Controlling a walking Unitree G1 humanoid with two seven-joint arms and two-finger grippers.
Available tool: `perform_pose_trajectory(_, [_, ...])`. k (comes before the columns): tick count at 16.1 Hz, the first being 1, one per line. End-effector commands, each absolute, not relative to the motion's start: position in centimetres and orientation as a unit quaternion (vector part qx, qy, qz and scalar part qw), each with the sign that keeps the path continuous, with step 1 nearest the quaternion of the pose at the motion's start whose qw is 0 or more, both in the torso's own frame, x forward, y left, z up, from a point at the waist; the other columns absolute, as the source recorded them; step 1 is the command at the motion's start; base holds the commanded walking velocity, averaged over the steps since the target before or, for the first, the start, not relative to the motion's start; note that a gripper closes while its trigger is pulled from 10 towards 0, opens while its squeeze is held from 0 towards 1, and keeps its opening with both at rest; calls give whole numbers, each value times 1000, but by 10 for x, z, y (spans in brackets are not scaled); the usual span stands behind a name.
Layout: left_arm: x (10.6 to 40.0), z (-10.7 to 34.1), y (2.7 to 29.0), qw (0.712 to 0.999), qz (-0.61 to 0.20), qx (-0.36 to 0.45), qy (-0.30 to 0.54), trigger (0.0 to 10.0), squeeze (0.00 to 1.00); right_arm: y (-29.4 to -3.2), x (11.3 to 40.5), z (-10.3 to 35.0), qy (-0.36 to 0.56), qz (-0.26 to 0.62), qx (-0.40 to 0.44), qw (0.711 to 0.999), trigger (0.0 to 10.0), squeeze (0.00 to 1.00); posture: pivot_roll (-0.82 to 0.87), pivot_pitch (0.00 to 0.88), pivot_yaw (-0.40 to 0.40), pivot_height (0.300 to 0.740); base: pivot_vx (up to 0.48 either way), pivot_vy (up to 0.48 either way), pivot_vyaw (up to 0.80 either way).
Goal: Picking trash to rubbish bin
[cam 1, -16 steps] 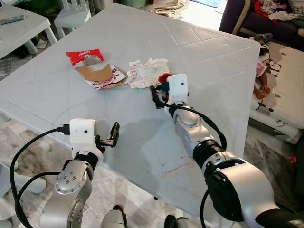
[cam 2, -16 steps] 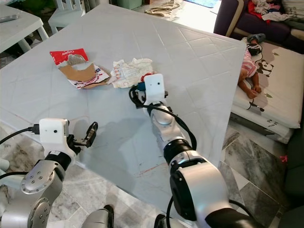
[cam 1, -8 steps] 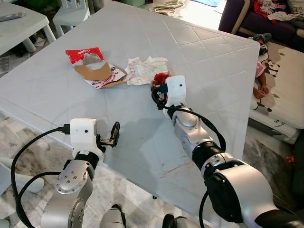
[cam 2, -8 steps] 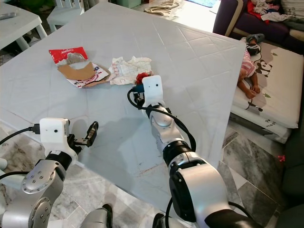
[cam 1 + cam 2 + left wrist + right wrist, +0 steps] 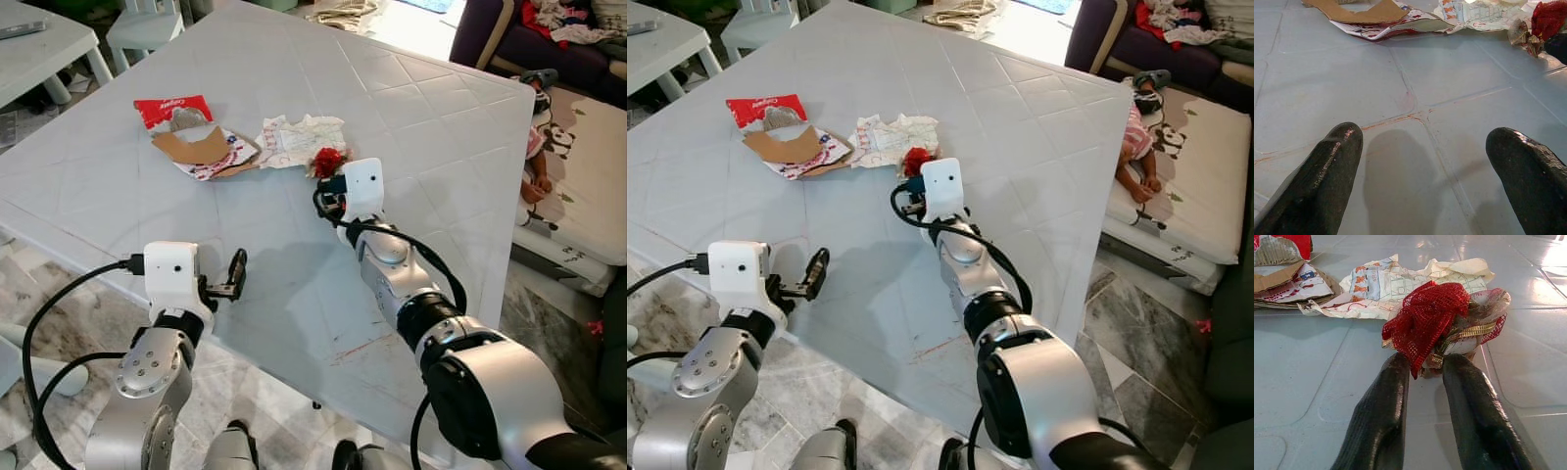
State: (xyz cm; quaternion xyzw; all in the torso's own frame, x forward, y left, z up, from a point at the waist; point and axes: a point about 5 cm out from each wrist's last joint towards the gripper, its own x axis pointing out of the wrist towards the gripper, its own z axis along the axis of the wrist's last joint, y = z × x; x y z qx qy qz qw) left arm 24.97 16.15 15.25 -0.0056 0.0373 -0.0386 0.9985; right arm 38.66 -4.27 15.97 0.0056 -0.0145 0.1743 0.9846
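While the left gripper (image 5: pixel 1420 161) is held open at the table's (image 5: pixel 441 127) near edge, the red mesh wad (image 5: pixel 1427 323), mid-table, is pinched at the right gripper's (image 5: pixel 1425 369) fingertips, directly ahead of them.

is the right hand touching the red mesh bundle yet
Touching. In the right wrist view both black fingers of the right hand press against the underside of the red mesh bundle, whose mesh hangs between their tips.
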Motion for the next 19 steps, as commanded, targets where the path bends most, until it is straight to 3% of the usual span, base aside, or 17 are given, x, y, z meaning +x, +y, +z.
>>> perform_pose_trajectory(1, [250, 151, 162, 999, -34, -6, 40, 10000, 0, -45, 385, 153, -4, 176, 2, 984, 0, 0, 339, 213, -125, 740, 0, 0, 0])
perform_pose_trajectory(9, [256, 151, 165, 999, -26, -3, 38, 10000, 0, -54, 390, 167, -41, 184, 8, 982, 0, 0, 299, 192, -121, 740, 0, 0, 0])
perform_pose_trajectory(16, [273, 151, 162, 999, -39, 0, 30, 10000, 0, -93, 386, 171, -99, 174, 14, 980, 0, 0, 225, 157, -95, 740, 0, 0, 0])
perform_pose_trajectory(19, [282, 159, 163, 1000, -20, -9, 4, 10000, 0, -105, 369, 174, -129, 189, 20, 973, 0, 0, 189, 140, -91, 740, 0, 0, 0])
